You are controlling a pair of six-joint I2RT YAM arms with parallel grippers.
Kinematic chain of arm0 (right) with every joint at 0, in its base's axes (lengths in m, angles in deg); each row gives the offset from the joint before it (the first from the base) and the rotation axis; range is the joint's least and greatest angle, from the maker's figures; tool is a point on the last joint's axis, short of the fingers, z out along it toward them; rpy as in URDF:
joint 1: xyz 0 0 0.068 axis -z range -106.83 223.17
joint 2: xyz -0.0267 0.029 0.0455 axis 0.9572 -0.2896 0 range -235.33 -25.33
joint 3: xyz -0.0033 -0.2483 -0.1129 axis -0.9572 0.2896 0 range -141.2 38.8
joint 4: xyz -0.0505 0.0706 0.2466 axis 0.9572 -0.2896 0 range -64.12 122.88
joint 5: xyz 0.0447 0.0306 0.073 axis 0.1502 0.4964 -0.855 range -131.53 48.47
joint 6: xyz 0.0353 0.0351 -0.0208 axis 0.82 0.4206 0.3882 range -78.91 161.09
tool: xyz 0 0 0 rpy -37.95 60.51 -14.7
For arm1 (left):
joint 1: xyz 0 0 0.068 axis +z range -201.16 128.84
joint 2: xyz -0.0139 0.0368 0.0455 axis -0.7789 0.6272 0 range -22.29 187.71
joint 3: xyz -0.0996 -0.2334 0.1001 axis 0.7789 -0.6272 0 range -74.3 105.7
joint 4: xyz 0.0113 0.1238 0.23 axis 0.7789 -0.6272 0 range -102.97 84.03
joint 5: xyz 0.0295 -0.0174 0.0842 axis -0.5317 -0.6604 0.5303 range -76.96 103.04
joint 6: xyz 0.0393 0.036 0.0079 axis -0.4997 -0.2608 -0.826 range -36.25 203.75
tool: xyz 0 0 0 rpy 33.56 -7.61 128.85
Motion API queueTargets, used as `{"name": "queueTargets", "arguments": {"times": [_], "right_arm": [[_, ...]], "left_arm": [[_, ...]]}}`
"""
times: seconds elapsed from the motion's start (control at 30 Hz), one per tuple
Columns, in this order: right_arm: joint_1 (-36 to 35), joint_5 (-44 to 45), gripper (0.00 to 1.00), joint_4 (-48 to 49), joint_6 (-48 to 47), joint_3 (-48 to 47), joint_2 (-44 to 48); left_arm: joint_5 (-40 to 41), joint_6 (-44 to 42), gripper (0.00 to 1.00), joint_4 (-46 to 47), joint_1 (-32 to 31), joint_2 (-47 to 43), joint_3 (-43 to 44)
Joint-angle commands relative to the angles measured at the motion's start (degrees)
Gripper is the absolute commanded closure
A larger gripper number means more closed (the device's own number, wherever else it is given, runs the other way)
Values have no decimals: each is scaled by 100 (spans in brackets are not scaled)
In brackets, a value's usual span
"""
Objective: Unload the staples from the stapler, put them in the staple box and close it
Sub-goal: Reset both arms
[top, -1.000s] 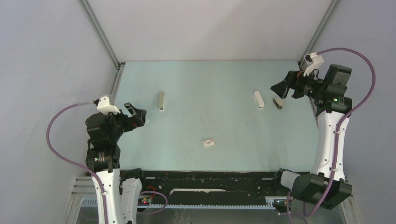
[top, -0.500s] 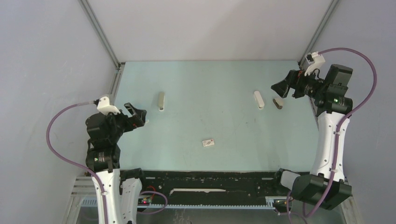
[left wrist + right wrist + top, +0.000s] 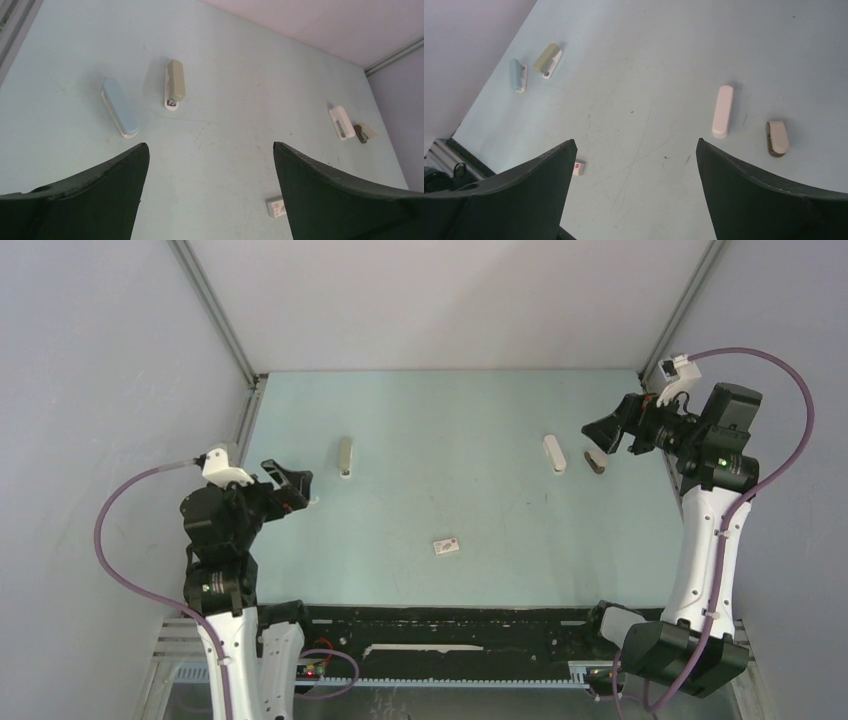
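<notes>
Change: the right gripper point(image 3: 600, 434), jaws spread and empty, has drawn slightly back toward the right edge of the counter point(image 3: 450, 410). The left gripper point(image 3: 292, 486), likewise spread and empty, has barely stirred at the left edge, and nothing is touched, so unloading looks unstarted. The staples: none seen loose, presumably still inside the white stapler point(image 3: 553, 453) and tan stapler point(image 3: 595, 461) by the right edge, or the olive stapler point(image 3: 345, 456) and blue stapler point(image 3: 119, 107) near the left. Room: broad mid-counter, only a small white box point(image 3: 446, 546) toward the near edge.

Counter point(image 3: 450, 420): pale mint green, faint scuffs. Light blue stapler point(image 3: 120, 107). Khaki-olive stapler point(image 3: 175, 89). White stapler point(image 3: 723, 111). Beige stapler point(image 3: 777, 138), dark brown underside. Small box point(image 3: 579, 168): white, red mark. Cable point(image 3: 97, 533): purple.
</notes>
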Motion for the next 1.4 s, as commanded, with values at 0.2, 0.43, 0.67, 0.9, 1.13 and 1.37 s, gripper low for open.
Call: {"name": "queueTargets", "arguments": {"times": [0.2, 0.43, 0.67, 0.9, 1.13, 1.37], "right_arm": [[36, -1067, 0, 4, 352, 201, -176], [-77, -1057, 0, -71, 196, 300, -116], [-326, -791, 0, -238, -113, 309, -48], [-490, -657, 0, -416, -466, 309, 41], [-518, -638, 0, -597, -815, 306, 102], [-520, -554, 0, -596, -815, 301, 107]], "left_arm": [[-706, 685, 0, 1013, 48, -146, -449], [-960, 831, 0, 1211, 46, -221, -746], [-932, 826, 0, 1197, 39, -309, -877], [-805, 736, 0, 1073, 48, -349, -922], [-741, 662, 0, 1009, 50, -391, -915], [-653, 564, 0, 908, 45, -385, -865]]}}
